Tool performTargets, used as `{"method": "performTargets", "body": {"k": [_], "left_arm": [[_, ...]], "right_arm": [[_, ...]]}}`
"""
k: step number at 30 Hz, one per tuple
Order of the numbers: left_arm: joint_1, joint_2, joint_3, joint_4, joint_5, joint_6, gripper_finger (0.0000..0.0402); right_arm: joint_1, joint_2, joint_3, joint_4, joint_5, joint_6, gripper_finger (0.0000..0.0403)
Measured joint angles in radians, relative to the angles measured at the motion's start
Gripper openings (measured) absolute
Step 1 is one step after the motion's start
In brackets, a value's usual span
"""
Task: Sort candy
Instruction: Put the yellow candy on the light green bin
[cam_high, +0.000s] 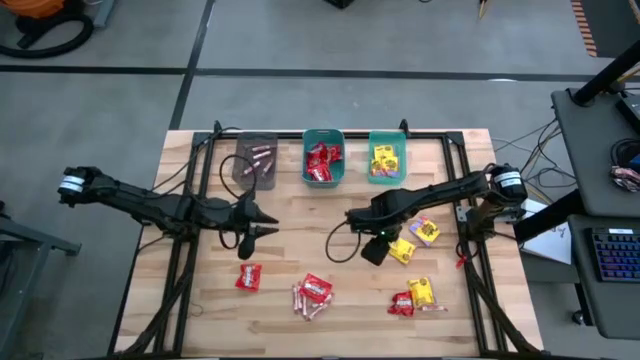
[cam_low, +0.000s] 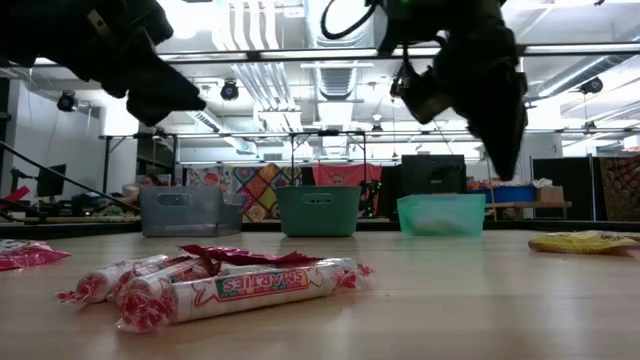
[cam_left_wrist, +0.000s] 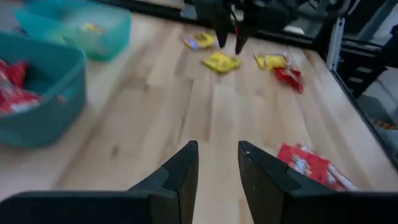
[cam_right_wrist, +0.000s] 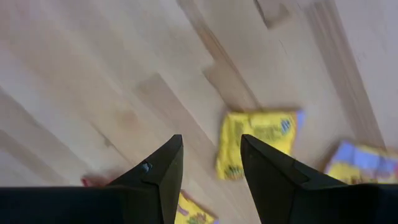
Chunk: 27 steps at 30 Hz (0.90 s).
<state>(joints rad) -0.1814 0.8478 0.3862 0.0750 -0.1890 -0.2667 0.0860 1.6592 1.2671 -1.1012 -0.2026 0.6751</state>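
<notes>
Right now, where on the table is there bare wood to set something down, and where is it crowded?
Bare wood: the middle strip below the three bins, between the left tool and right tool, and the near left corner. Crowded: the near middle and right side, where candy lies scattered.

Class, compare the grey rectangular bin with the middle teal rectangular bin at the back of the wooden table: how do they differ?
The grey rectangular bin holds pinkish stick candies; the middle teal rectangular bin holds red packets. The grey one stands at the left end of the row, the teal one between two bins. Both are open-topped and similar in size.
</notes>
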Motion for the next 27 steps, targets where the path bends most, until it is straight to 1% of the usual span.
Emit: {"method": "performTargets", "body": {"k": [6, 13, 17, 22, 27], "left_arm": [[0.0, 0.0, 0.0, 0.062, -0.014, 0.095, 0.0097], [0.0, 0.0, 0.0, 0.142, -0.015, 0.195, 0.0097], [0.0, 0.0, 0.0, 0.189, -0.015, 0.253, 0.0097], [0.007, 0.0, 0.0, 0.251, -0.016, 0.315, 0.0097], [0.007, 0.0, 0.0, 0.298, -0.089, 0.364, 0.0097]], "right_arm": [[0.031, 0.0, -0.017, -0.077, 0.03, 0.065, 0.0158], [0.072, 0.0, -0.068, -0.078, 0.032, 0.147, 0.0171], [0.093, 0.0, -0.103, -0.069, 0.052, 0.192, 0.0178], [0.104, -0.001, -0.165, 0.005, 0.072, 0.22, 0.0186], [0.104, -0.001, -0.231, 0.132, 0.075, 0.232, 0.0187]]}}
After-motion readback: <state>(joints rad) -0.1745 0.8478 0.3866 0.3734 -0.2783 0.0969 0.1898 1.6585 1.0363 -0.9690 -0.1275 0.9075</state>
